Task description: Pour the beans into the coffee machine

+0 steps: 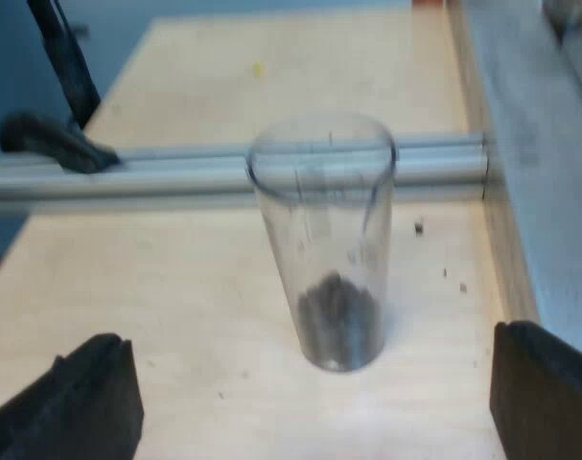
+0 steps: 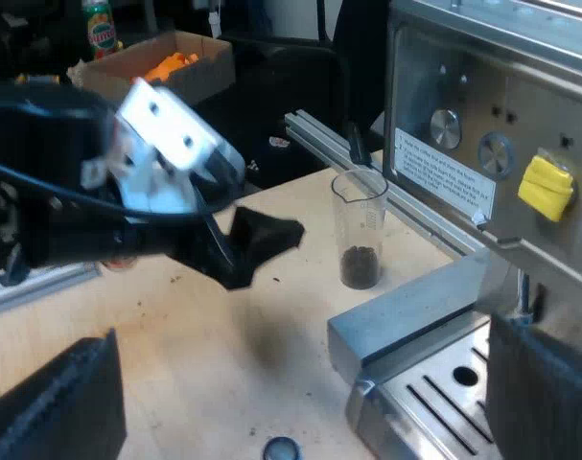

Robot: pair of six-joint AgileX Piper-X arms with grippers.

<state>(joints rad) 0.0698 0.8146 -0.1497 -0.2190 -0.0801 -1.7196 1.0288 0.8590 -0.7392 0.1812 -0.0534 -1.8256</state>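
A clear measuring glass stands upright on the wooden table, with a small heap of dark coffee beans at its bottom. My left gripper is open, its two black fingers spread wide on either side of the glass and a short way short of it. In the right wrist view the same glass stands close beside the espresso machine, and the left gripper hovers near it. My right gripper is open and holds nothing, above the table near the machine's drip tray.
An aluminium rail runs across the table just behind the glass, with a black clamp on it. A few stray beans lie on the wood. A cardboard box sits beyond the table. A small round cap lies near the drip tray.
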